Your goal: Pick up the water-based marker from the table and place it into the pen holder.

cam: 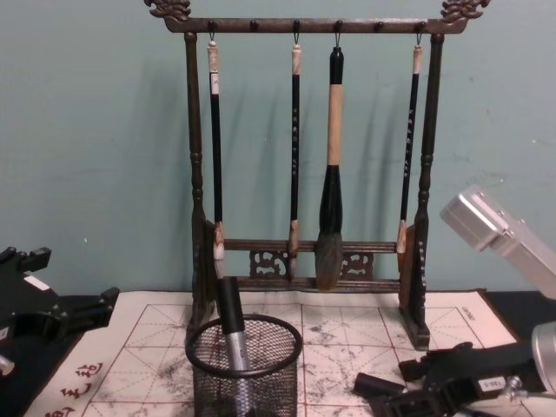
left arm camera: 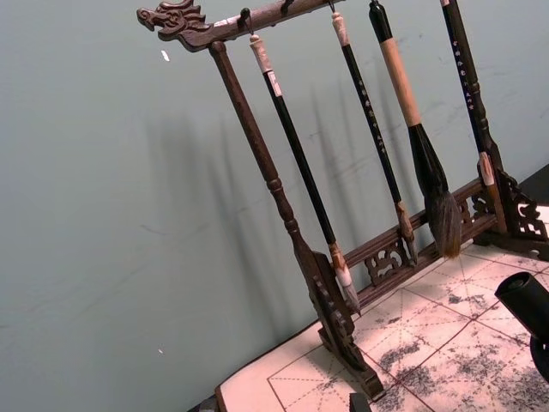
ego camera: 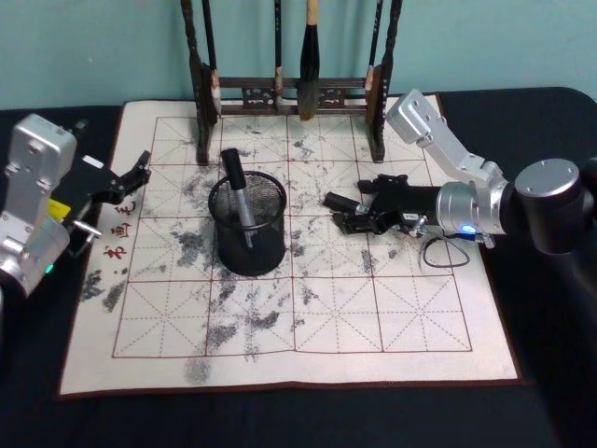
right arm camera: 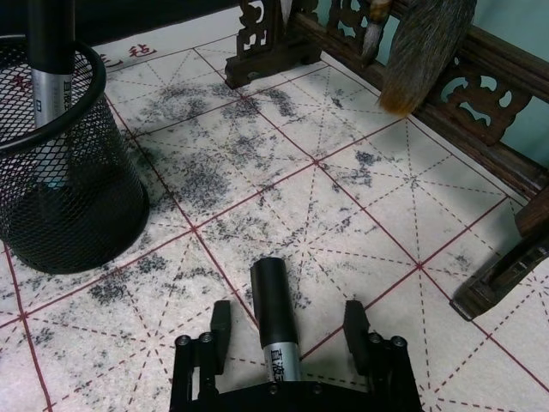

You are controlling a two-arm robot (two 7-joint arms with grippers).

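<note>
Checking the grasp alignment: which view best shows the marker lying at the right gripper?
The right wrist view: the marker lies on the mat between the right gripper's open fingers, a gap on each side. The head view shows it small, its cap poking out; the chest view catches just a dark end.

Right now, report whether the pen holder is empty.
Not empty. The pen holder holds one marker, which leans with its black cap above the rim.

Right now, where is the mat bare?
Bare: the mat's front rows, from the pen holder to its near edge. Crowded: right of the holder, where the right hand straddles the marker; behind, the brush rack; left hand parked at the mat's left edge.
</note>
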